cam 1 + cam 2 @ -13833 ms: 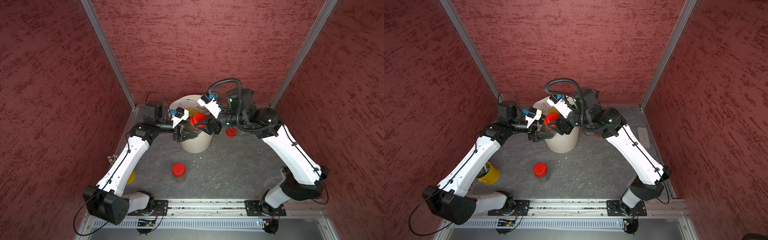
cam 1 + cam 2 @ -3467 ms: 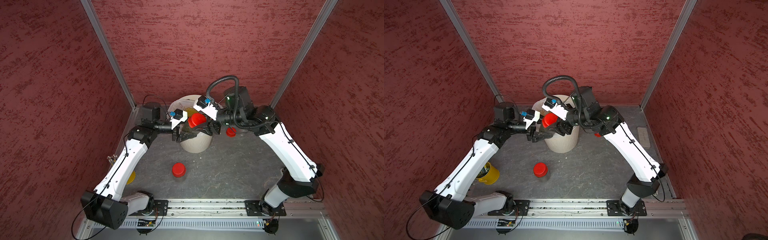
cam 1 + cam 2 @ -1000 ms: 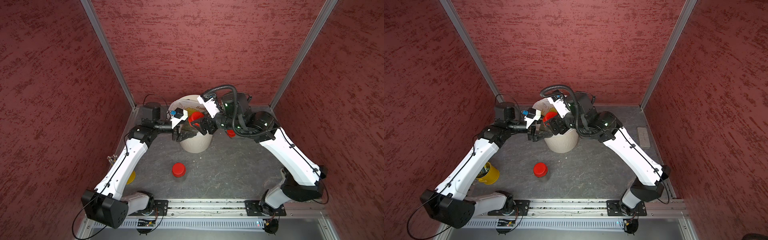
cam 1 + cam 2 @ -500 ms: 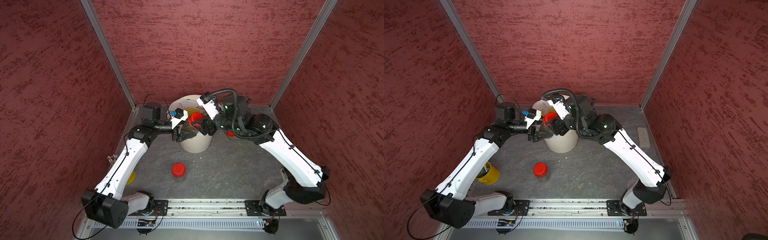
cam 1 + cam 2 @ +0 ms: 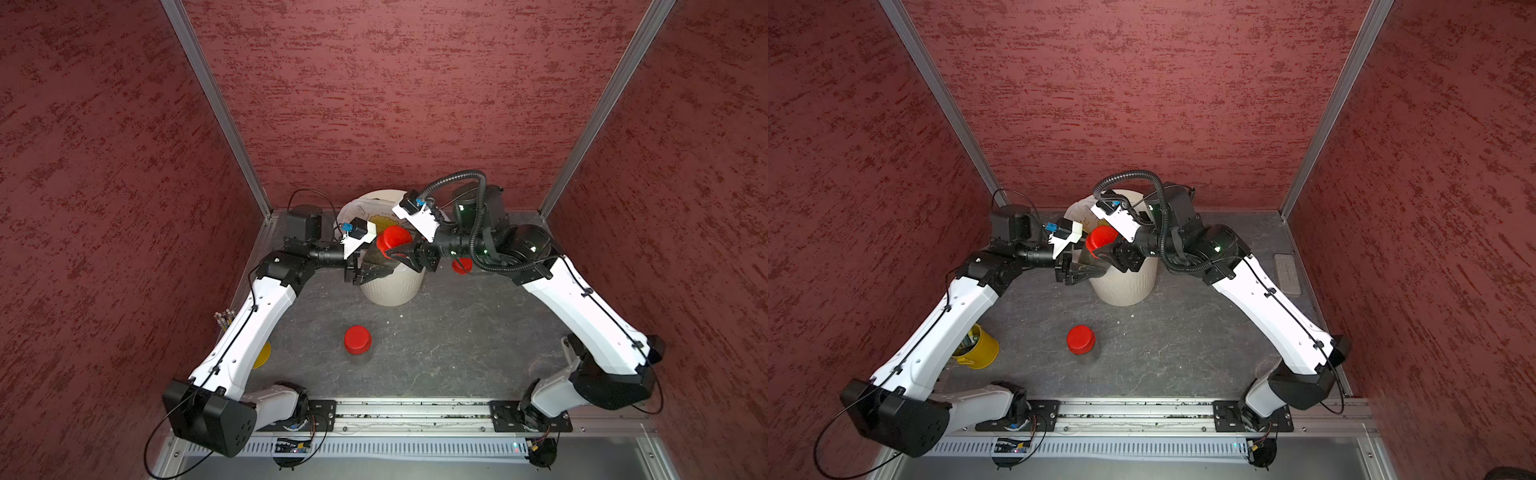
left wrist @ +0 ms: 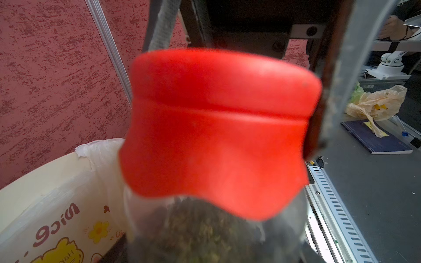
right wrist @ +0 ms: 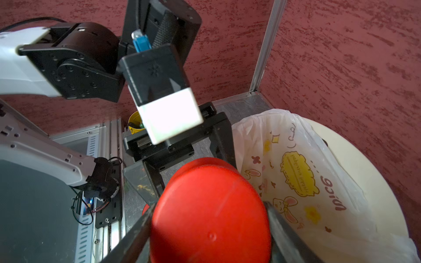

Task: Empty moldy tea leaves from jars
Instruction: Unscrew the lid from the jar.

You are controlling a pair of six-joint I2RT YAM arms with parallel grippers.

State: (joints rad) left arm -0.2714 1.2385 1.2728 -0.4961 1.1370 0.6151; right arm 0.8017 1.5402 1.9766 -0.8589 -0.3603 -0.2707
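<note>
Left pincer [image 5: 374, 271] is clamped on the clear body of a jar [image 6: 136, 216], tilted over the bin [image 5: 390, 286] rim on the left arm's side. Right pincer [image 7: 210, 227] is closed on that jar's red lid [image 5: 394, 239], one finger touching each side. Lid is on, with dark tea leaves [image 6: 200, 227] inside. Bin has a printed white bag [image 7: 296, 159] as liner. Second jar [image 5: 357, 340] stands capped in front of the bin, well apart from it. Third jar [image 5: 462, 265] is just beside the bin on the right arm's side, mostly hidden by that arm, only its red top showing. Yellow cup [image 5: 978, 345] is far from the bin, front-left, by the left arm. Floor [image 5: 436, 340] is a dark grey mottled slab with a few pale crumbs in front of the bin. Red textured walls [image 5: 395, 104] close three sides, with aluminium posts [image 5: 216, 104] in the corners behind the bin. Versus a second ago, the bin and both loose jars haven't moved and the held jar is over the same spot. Right wrist has turned, so its cable loop now stands higher.
</note>
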